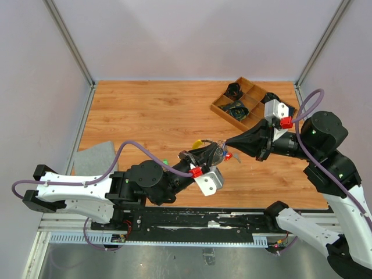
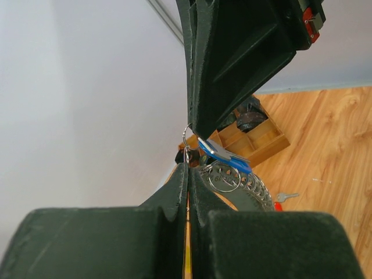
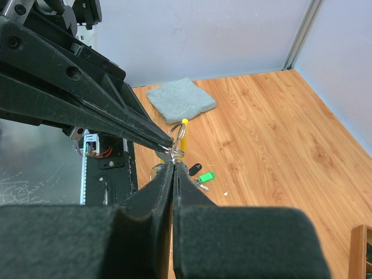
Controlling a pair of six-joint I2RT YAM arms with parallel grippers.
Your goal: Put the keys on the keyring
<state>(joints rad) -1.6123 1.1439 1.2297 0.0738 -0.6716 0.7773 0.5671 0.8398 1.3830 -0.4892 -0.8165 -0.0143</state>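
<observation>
Progress: we judge the task part-way at best — one key is at the ring and at least two lie loose.
Keyring: the keyring (image 2: 251, 187) is held clear of the worktop (image 1: 151, 110), above the middle of its near edge. Its yellow curved piece (image 3: 184, 125) stands up behind the pinch point.
Left claw: the left gripper (image 2: 187, 171) is fully closed, with a thin wire loop (image 2: 186, 135) of the ring nipped between its tips.
Right claw: the right gripper (image 3: 172, 168) is likewise fully closed, tip to tip with the left one at the same loop. We cannot tell whether it pinches wire or key.
Blue key: the blue key (image 2: 225, 158) hangs just beside the right tips, against the coil. We cannot confirm that it is threaded.
Loose keys: the green-tagged key (image 3: 205, 176), with a dark tag (image 3: 195, 168) beside it, and the red-headed key (image 2: 283, 197) lie flat on the worktop near its near edge — neither touches the ring.
Remaining: in our judgement, seating the blue key, then fetching and threading each loose key.
Surroundings: a wooden tray (image 1: 216, 108) at the far right corner and a grey pad (image 3: 180, 96) at the left edge.
</observation>
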